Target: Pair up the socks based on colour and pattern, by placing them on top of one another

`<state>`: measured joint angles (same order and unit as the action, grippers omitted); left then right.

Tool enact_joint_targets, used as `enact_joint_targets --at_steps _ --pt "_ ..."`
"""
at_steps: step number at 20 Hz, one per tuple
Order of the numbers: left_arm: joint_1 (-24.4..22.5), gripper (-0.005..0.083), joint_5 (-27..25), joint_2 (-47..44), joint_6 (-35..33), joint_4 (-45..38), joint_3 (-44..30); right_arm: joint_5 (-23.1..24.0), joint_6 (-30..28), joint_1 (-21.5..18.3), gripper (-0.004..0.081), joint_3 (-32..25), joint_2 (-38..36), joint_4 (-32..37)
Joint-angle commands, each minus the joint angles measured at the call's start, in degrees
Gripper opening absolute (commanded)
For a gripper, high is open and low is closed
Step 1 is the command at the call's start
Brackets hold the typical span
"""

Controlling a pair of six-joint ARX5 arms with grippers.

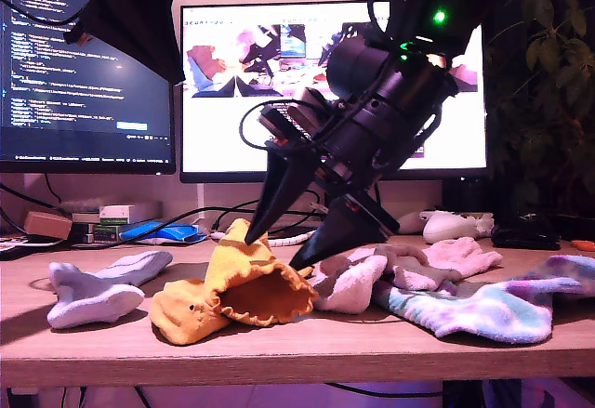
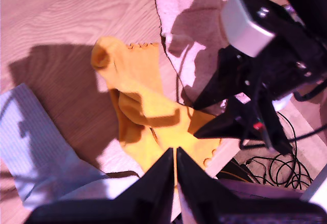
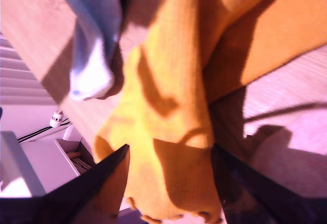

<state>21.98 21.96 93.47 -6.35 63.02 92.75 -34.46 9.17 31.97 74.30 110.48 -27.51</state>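
Mustard socks (image 1: 232, 292): lying overlapped at the table's (image 1: 307, 348) front edge, seemingly pairing.
My second gripper (image 1: 286, 245): hovering spread, straddling them.
My first gripper (image 2: 176, 169): pinched together, grasping nothing.
Remaining: lavender sock (image 1: 98, 287), pink (image 1: 358, 278), tie-dye (image 1: 493, 308) sitting unpaired.

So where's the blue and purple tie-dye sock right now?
The tie-dye sock lies on the table at the exterior view's right, its toe beside the pink socks.
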Motion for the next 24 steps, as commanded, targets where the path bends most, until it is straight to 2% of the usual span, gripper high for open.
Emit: enact_joint_targets --at_steps 1,3,6,7,10,16,18,20,24 --pt "-0.1 -0.0014 0.0 -0.5 -0.2 -0.2 -0.5 -1.2 -0.2 1.2 0.0391 0.7 1.8 -0.6" --pt "-0.1 -0.0014 0.0 -0.5 -0.2 -0.2 -0.5 -1.2 -0.1 2.0 0.0297 0.7 2.2 -0.9" --pt "-0.1 -0.0014 0.0 -0.5 -0.2 -0.2 -0.5 -1.1 0.1 3.2 0.0025 0.7 2.2 0.2" --pt "-0.1 -0.0014 0.0 -0.5 -0.2 -0.2 -0.5 -1.1 1.3 3.3 -0.0008 0.7 2.2 1.0" --pt "-0.1 -0.0014 0.0 -0.5 -0.2 0.0 -0.5 -2.3 5.9 3.2 -0.0011 1.4 2.1 2.8" --pt "-0.1 -0.0014 0.0 -0.5 -0.3 -0.4 -0.5 -11.8 14.6 2.8 -0.0011 8.3 2.1 4.6" --pt "-0.1 -0.0014 0.0 -0.5 -0.3 -0.4 -0.5 -13.3 17.3 3.6 -0.0011 9.4 2.1 6.7" --pt "-0.1 -0.0014 0.0 -0.5 -0.3 -0.4 -0.5 -12.2 18.0 4.3 -0.0011 9.4 2.1 6.7" --pt "-0.1 -0.0014 0.0 -0.5 -0.3 0.0 -0.5 -3.8 15.0 5.8 -0.0011 9.4 3.0 4.2"
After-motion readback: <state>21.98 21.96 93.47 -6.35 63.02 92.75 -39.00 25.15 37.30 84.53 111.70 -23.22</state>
